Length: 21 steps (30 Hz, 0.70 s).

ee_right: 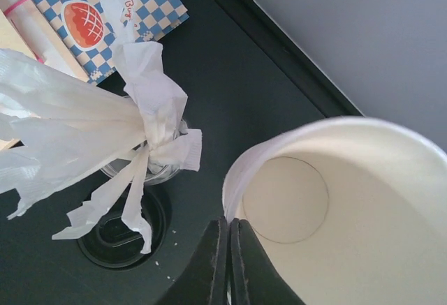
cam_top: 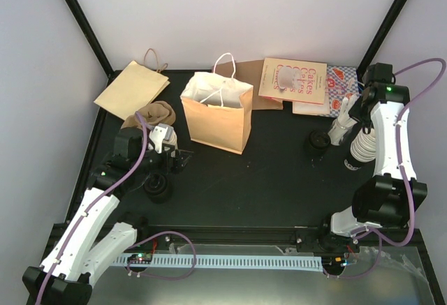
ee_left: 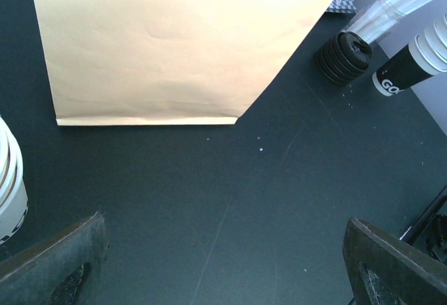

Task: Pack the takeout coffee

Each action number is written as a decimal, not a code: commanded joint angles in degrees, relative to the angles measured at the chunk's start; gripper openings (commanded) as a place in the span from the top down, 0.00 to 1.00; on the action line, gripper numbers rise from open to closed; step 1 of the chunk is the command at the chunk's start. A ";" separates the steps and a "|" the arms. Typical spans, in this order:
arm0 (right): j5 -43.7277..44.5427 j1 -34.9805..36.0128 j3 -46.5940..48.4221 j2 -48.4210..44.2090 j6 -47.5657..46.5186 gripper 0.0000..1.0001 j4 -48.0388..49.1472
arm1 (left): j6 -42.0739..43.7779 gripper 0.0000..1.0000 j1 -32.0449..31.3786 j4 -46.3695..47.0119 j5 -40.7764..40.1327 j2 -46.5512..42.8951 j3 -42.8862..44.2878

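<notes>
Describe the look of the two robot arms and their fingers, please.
Both the left arm and the right arm have white, boxy link shells joined by black rounded joints. A thin purple cable loops along each one. A small green light glows on the right arm. The left fingers are dark grey, broad wedges; the right fingers are black and slim.

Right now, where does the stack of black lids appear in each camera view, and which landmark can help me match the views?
Top external: the stack of black lids stands right of centre, near the right arm.
Left wrist: upper right, past the tan paper bag.
Right wrist: lower left, seen from above, left of the white cup.
Shared landmark: the blue checked paper shows in all three views.
</notes>
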 commanded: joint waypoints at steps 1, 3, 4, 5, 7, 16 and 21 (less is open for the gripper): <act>1.15 -0.60 1.12 -0.99 0.46 0.99 -0.61 | 0.96 0.06 -0.34 1.36 0.39 -0.45 0.26; 1.30 -0.56 1.99 -1.46 -0.21 0.99 -0.89 | 0.96 0.06 -0.34 1.47 0.48 -0.45 0.22; 1.75 -0.55 2.73 -1.41 -0.13 0.99 -1.62 | 0.97 0.06 -0.34 1.48 0.52 -0.45 0.25; 2.29 -0.55 3.41 -1.37 -0.13 0.99 -2.64 | 0.96 0.06 -0.34 1.48 0.56 -0.39 0.26; 2.65 -0.55 4.23 -1.72 -0.08 0.99 -3.43 | 0.96 0.06 -0.34 1.56 0.61 -0.36 0.26; 4.23 -0.47 9.40 -2.80 0.09 0.99 -7.53 | 0.84 0.06 -0.34 1.65 0.74 -0.52 0.13; 6.34 -0.38 15.56 -2.36 0.80 0.99 -11.54 | 0.94 0.06 -0.34 1.67 0.77 -0.62 0.17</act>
